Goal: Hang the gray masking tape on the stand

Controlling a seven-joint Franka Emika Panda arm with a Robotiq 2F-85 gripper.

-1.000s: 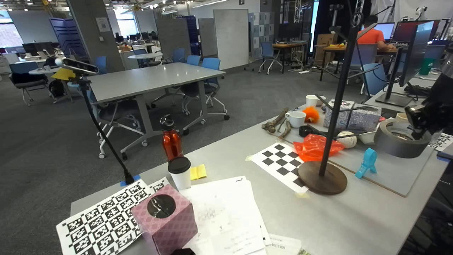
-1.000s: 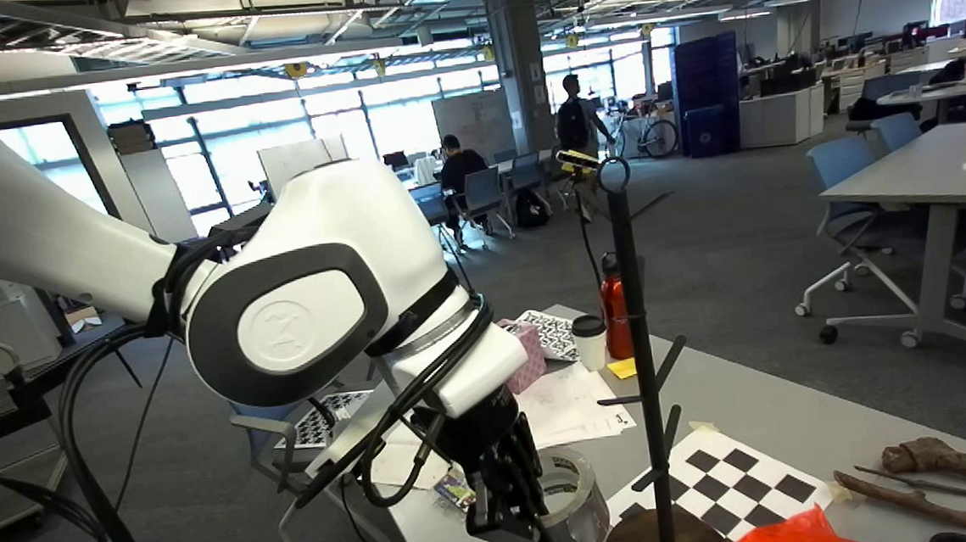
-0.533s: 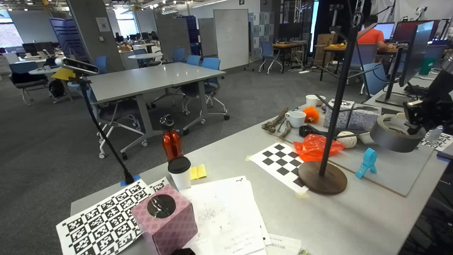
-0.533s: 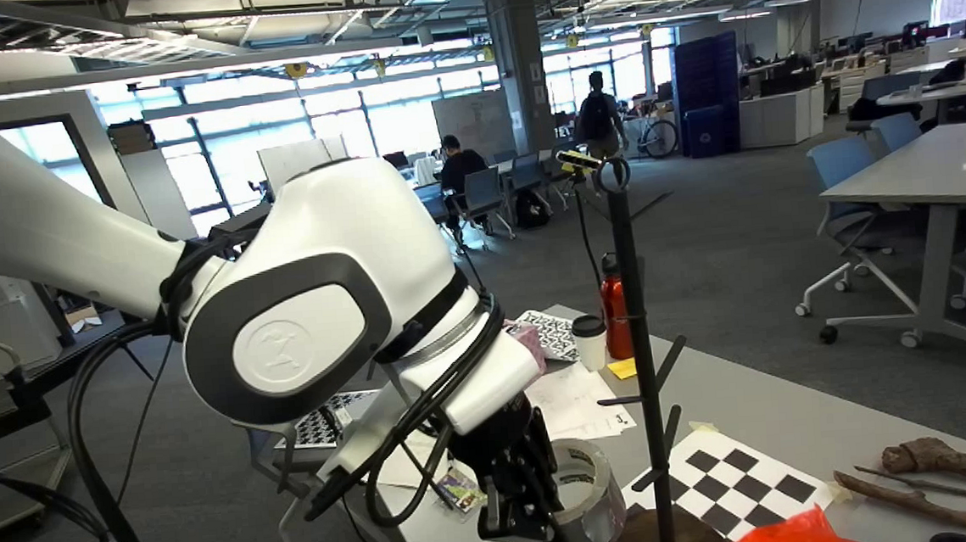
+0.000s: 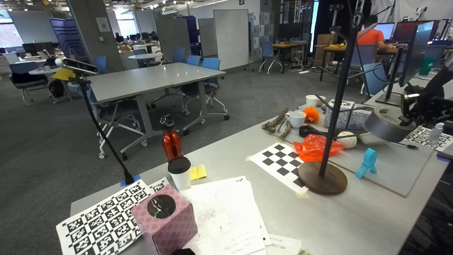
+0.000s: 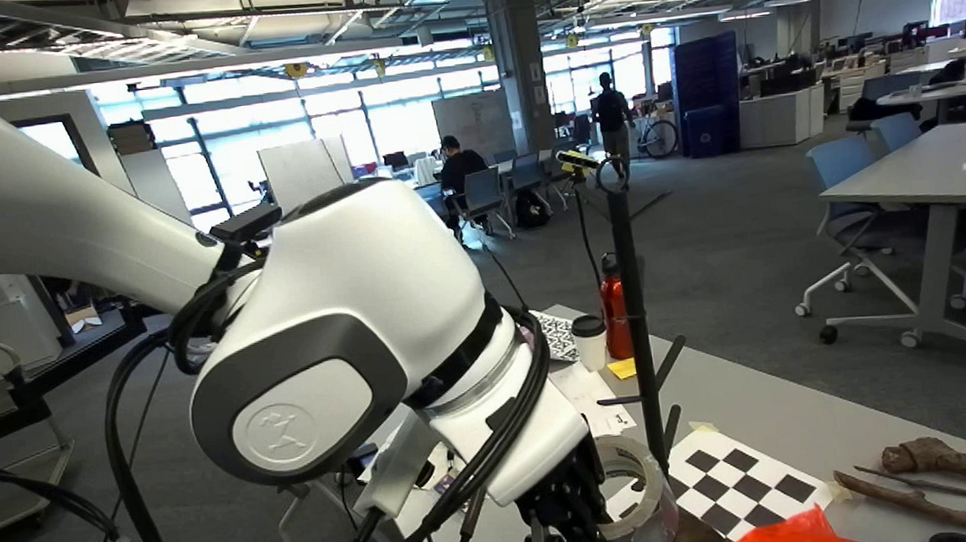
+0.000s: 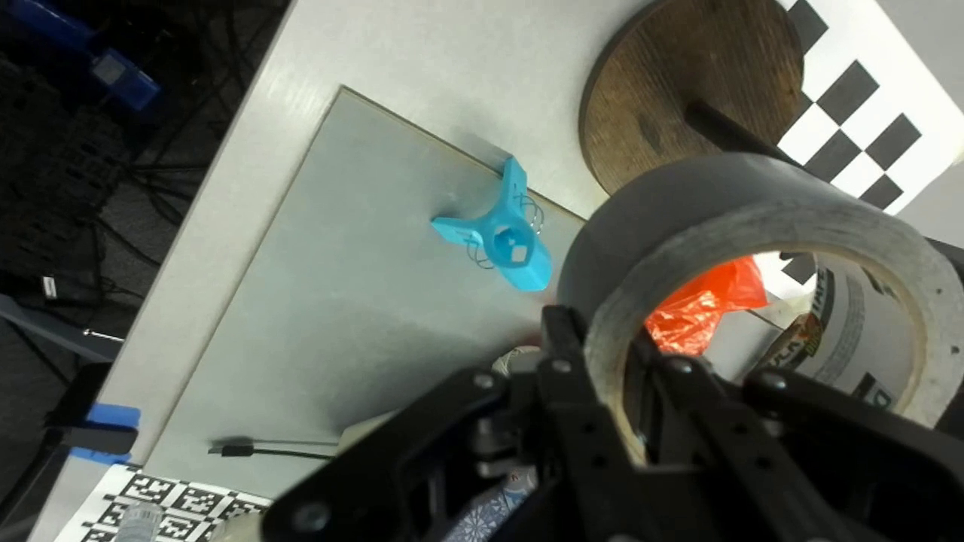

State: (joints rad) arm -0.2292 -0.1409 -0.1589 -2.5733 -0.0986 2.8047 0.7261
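Gripper [image 7: 602,339] pinches the gray masking tape [image 7: 678,207] by its wall: one finger [image 7: 561,327] inside or outside each face of the ring. It's up off the table [image 5: 318,219], near the stand [image 5: 337,106]; gap hard to judge. Count: one tape, one stand, one blue spring clamp [image 5: 368,163], one red bottle [image 5: 172,143]. An exterior view shows the stand top to bottom; wrist view, only base [image 7: 648,98] and lower pole [image 7: 727,134].

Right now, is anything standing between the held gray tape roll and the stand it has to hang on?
Nothing visible does. The gripper holds the gray tape roll raised near the stand; the blue clamp sits lower, on the board.
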